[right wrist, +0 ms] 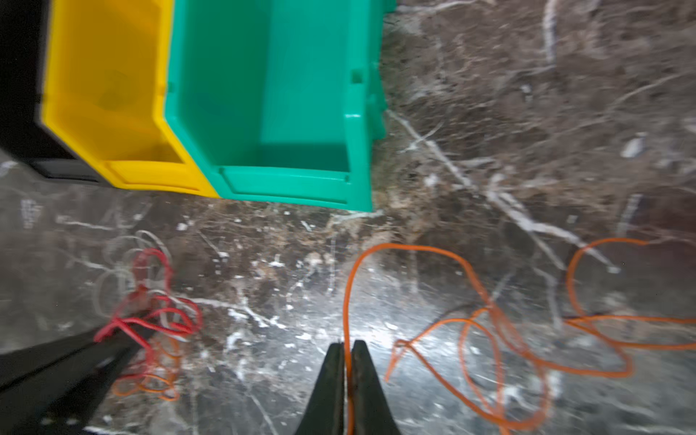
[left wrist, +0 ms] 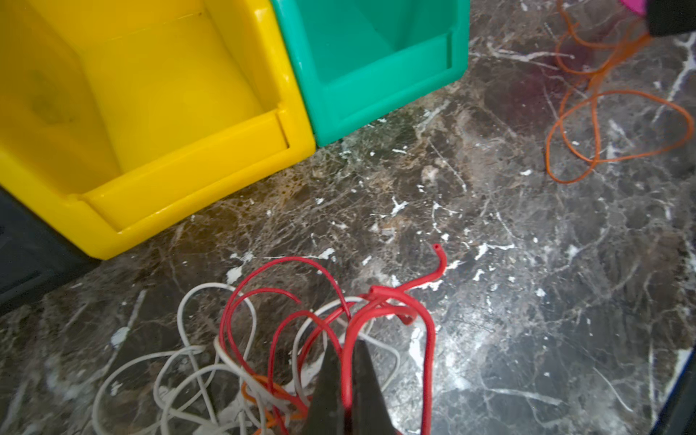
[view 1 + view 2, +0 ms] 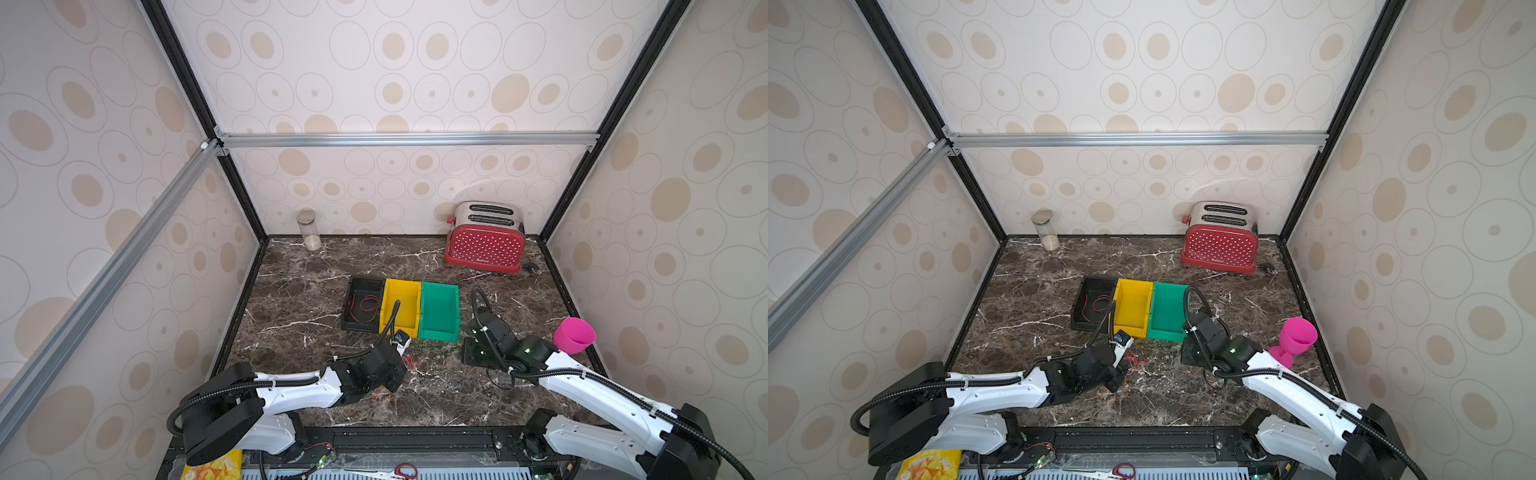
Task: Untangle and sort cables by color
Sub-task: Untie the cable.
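Note:
Beside the yellow bin (image 2: pixel 180 113), a tangle of red cables (image 2: pixel 263 271), white cables (image 2: pixel 196 361) and a short orange cable (image 2: pixel 263 391) lies on the marble top. My left gripper (image 2: pixel 348 344) is shut on a red cable looping out of that tangle. A loose orange cable (image 1: pixel 414 250) curls over the marble in front of the green bin (image 1: pixel 282 94). My right gripper (image 1: pixel 347 344) is slightly open, the strand running between the jaws. In a top view, red cables (image 3: pixel 368 305) lie in the black bin (image 3: pixel 353 286).
The black, yellow (image 3: pixel 409 299) and green (image 3: pixel 440 309) bins stand side by side mid-table. A red toaster (image 3: pixel 484 239) and a glass jar (image 3: pixel 308 228) stand at the back wall. A pink cup (image 3: pixel 574 334) stands by the right arm, near the right wall.

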Robot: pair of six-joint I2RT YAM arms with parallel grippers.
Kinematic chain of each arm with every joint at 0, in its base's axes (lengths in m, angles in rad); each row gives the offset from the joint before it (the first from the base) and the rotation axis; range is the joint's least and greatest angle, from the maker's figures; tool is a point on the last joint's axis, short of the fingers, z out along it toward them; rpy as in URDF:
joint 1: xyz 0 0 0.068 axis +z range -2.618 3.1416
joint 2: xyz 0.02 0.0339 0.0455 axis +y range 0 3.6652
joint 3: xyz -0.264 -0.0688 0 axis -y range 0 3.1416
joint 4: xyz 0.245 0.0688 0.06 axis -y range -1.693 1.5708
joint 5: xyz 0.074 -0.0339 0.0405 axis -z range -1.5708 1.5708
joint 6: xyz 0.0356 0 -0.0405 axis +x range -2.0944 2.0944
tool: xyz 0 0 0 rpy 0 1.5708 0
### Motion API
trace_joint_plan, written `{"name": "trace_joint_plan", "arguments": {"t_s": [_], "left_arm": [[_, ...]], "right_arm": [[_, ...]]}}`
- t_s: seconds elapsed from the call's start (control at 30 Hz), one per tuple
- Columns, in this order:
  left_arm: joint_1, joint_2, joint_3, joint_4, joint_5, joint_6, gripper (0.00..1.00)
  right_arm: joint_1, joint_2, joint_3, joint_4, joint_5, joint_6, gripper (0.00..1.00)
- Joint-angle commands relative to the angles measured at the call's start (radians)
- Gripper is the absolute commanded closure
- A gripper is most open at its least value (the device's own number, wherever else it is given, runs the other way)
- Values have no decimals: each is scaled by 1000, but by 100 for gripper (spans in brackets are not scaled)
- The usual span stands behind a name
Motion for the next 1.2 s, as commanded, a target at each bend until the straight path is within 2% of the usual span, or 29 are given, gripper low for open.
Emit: {"name": "trace_joint_plan", "arguments": {"t_s": [0.0, 0.17, 0.37, 0.47, 0.63, 0.83, 1.03, 1.13, 1.17], "left_arm": [[17, -14, -1, -39, -29, -27, 96], [20, -25, -12, -36, -26, -28, 91], [22, -40, -22, -37, -26, -28, 87], [25, -43, -26, -36, -24, -29, 85], [25, -54, -33, -32, -24, -39, 85], [25, -55, -44, -15, -15, -43, 85], [25, -57, -49, -9, -20, -51, 84], [26, -54, -43, -12, -20, -54, 84], [27, -52, -42, -13, -20, -54, 85]], "right_arm": [[-18, 10, 18, -174, 125, -16, 77], [-42, 20, 16, -197, 166, -5, 50], [-69, 34, -5, -172, 155, -3, 33], [-80, 50, -33, -131, 90, 4, 29], [-80, 68, -79, -108, -22, 55, 30], [-72, 94, -119, -107, -76, 73, 43], [-63, 112, -167, -63, -111, 73, 77], [-63, 98, -142, -68, -99, 50, 98], [-64, 85, -129, -75, -94, 41, 100]]}}
